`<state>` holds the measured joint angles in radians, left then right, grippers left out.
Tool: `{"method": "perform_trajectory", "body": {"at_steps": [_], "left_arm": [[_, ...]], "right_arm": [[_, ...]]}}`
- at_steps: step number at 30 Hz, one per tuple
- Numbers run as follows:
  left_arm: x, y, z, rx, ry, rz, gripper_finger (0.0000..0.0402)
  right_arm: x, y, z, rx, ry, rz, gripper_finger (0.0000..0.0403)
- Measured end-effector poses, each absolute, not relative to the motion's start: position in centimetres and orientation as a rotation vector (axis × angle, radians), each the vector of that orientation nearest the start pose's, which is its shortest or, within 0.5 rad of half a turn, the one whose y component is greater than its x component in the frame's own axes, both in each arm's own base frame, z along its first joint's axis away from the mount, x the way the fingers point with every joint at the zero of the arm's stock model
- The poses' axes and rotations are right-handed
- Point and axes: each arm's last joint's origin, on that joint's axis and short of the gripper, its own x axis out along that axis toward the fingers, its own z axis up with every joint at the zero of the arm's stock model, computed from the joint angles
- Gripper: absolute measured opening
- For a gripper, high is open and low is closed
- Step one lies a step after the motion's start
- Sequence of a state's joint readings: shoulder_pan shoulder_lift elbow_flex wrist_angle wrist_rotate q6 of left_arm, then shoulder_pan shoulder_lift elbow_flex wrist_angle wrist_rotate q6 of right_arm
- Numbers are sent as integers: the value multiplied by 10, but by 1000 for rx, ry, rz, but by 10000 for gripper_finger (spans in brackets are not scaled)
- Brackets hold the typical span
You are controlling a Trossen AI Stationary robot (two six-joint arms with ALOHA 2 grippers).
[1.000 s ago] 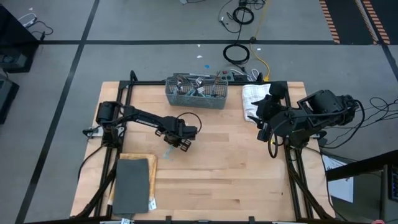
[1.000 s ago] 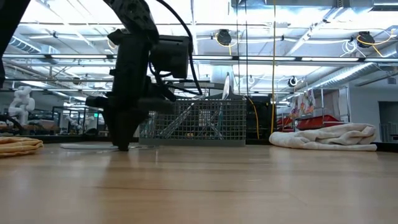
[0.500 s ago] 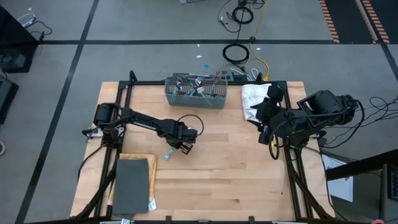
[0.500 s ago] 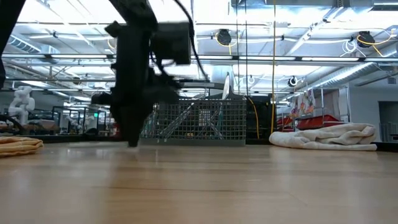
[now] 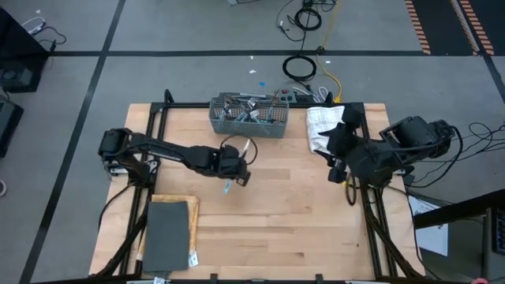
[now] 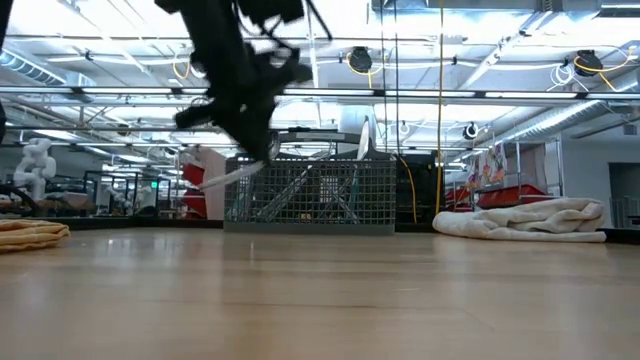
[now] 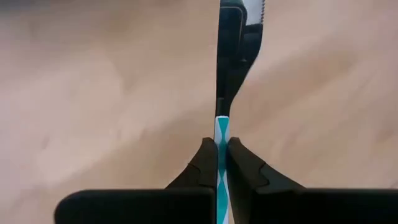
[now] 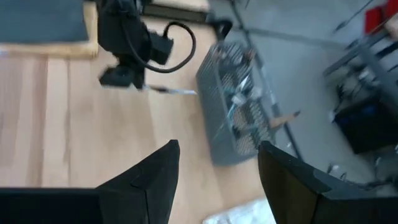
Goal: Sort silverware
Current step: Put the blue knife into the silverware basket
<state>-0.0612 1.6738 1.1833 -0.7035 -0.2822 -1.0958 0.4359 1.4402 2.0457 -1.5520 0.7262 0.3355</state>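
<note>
Sorting nearly done: one knife in hand, the rest in the basket.

My left gripper is clamped on the blue-and-white handle of a knife, serrated blade pointing away from the wrist; in the low view the piece hangs clear above the table, in front of the grey mesh basket. From overhead I place the left gripper just ahead of the basket, toward the left-centre of the board. The remaining silverware sits bunched in the basket, count not readable. I see no loose pieces laid out on the wood, so I judge little is left beyond putting this knife in the basket. The right gripper stands with fingers spread and empty, waiting by the white towel. A grey mat lies at the table's near-left corner.
</note>
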Motion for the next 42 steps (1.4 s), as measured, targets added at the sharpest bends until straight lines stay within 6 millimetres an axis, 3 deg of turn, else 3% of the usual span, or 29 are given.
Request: {"method": "perform_trajectory", "body": {"at_steps": [9, 15, 21, 30, 33, 42], "left_arm": [[349, 14, 285, -568, 250, 788, 12], [362, 47, 305, -285, 27, 910, 12], [372, 78, 303, -134, -30, 965, 12], [388, 113, 270, -34, 6, 969, 12], [393, 121, 257, -35, 0, 984, 12], [411, 134, 242, -42, -50, 977, 12]], "right_arm": [[168, 79, 496, -206, 552, -440, 203], [164, 81, 497, -173, 536, -433, 203], [164, 82, 496, -161, 539, -436, 203], [163, 80, 494, -141, 552, -456, 203], [162, 80, 495, -149, 544, -471, 203], [162, 79, 495, -163, 526, -504, 203]]}}
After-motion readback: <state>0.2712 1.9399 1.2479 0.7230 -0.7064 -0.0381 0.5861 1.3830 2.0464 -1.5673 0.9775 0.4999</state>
